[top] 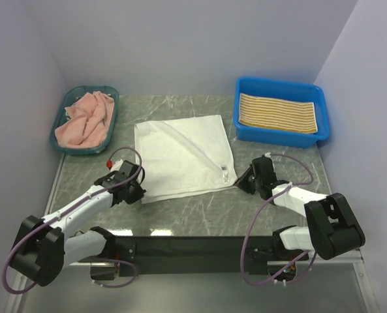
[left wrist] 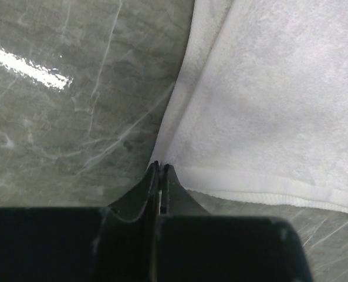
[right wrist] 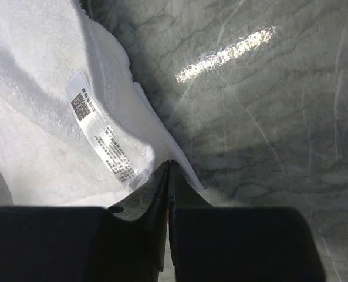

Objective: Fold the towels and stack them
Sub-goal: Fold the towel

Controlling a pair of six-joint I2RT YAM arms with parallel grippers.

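Top external view: left gripper pinches the near-left corner of the white towel, right gripper its near-right corner, at the table's middle.

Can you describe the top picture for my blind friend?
A white towel lies spread on the table, left hand and right hand shut on its near corners. Behind: a pink towel in a green basket, a yellow-striped towel in a blue bin.

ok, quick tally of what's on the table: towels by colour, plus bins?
white towel: 1
pink towel: 1
yellow-and-white striped towel: 1
teal bin: 1
blue bin: 1
Total: 5 (3 towels, 2 bins)
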